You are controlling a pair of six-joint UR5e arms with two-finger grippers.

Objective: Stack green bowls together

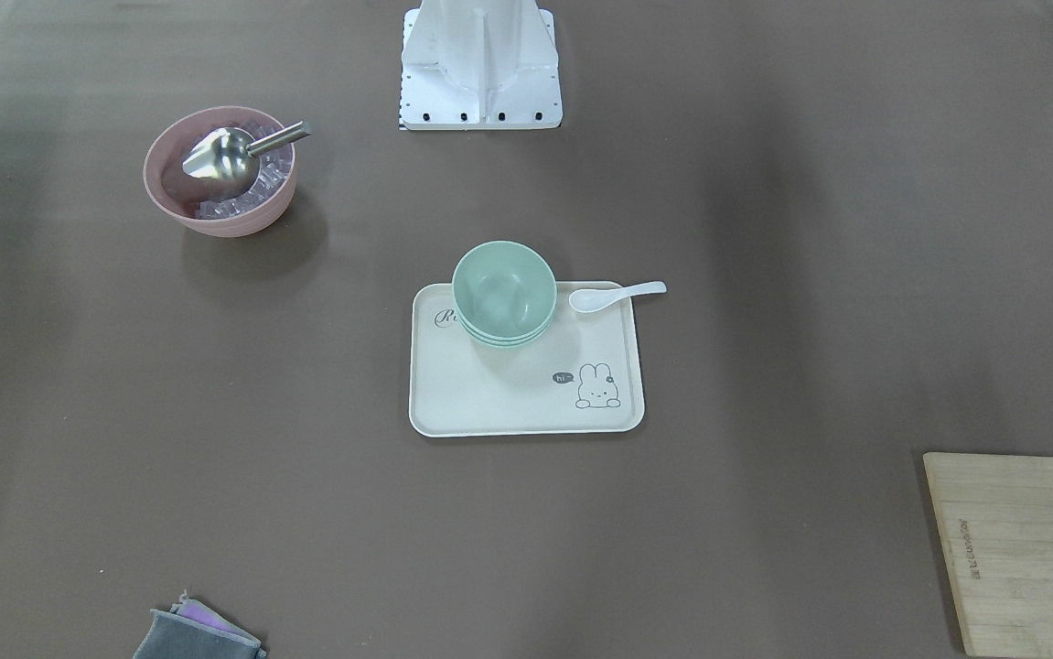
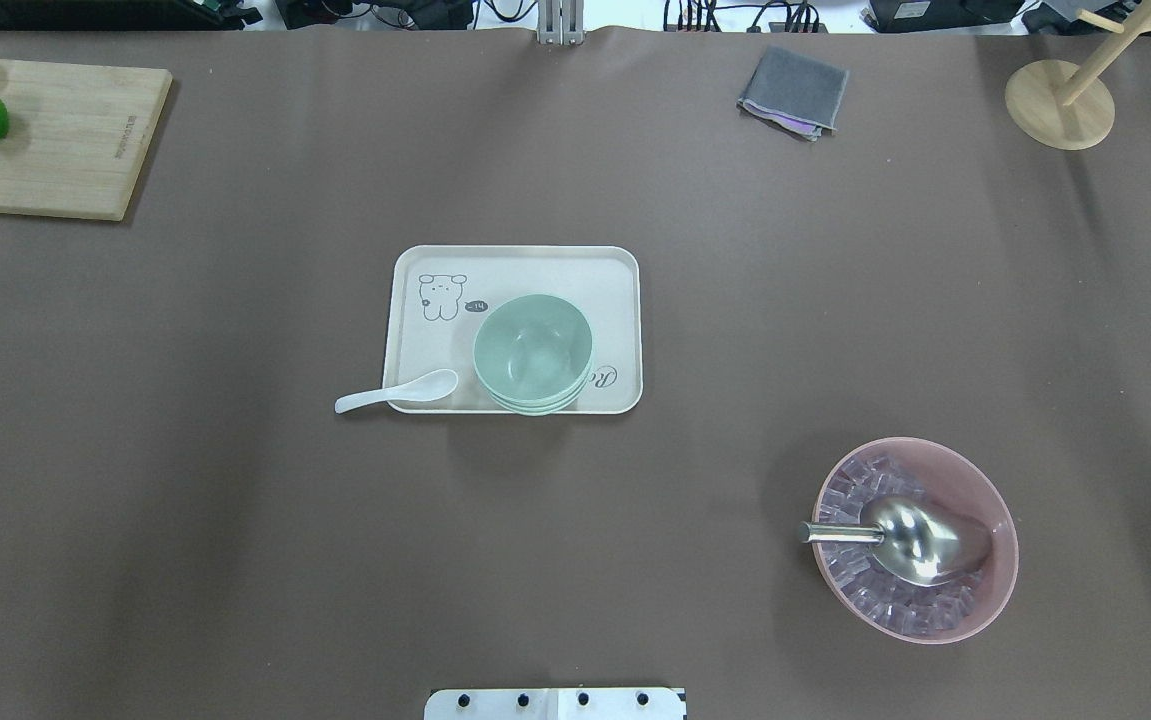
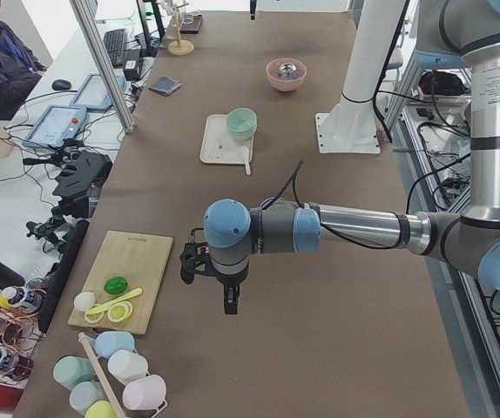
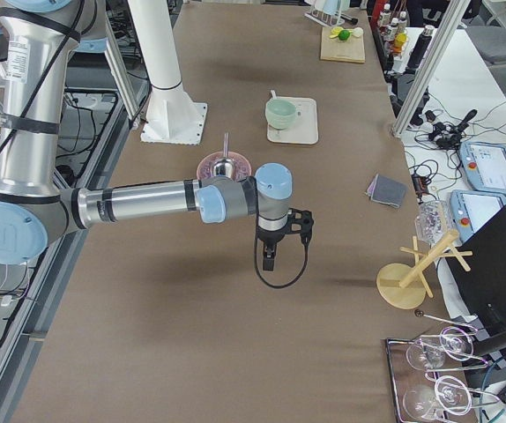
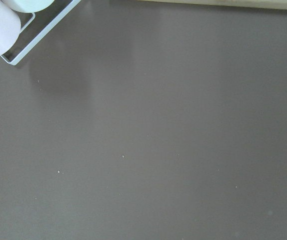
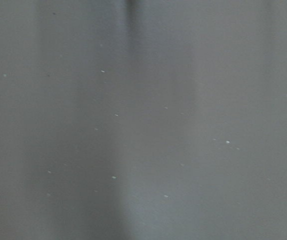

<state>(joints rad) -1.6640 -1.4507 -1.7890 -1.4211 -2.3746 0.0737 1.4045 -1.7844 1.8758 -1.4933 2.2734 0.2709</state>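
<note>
The three pale mint-green bowls [image 1: 503, 291] sit nested in one stack on a cream tray [image 1: 508, 403], at the tray's edge nearest the robot base. The stack also shows in the overhead view [image 2: 533, 352] and in both side views [image 3: 242, 123] [image 4: 281, 112]. My left gripper [image 3: 230, 300] hangs over the table far from the tray, near a cutting board; I cannot tell if it is open or shut. My right gripper [image 4: 269, 261] hangs over bare table past the pink bowl; I cannot tell its state either. The right wrist view shows only the table surface; the left one also shows part of a cup rack and the cutting board's edge.
A white spoon [image 1: 616, 295] lies across the tray's corner. A pink bowl [image 1: 220, 174] holds ice cubes and a metal scoop. A wooden cutting board [image 2: 45, 135] carries fruit pieces, a grey cloth [image 2: 793, 92] lies folded, and a wooden stand [image 2: 1060, 100] is at the far corner.
</note>
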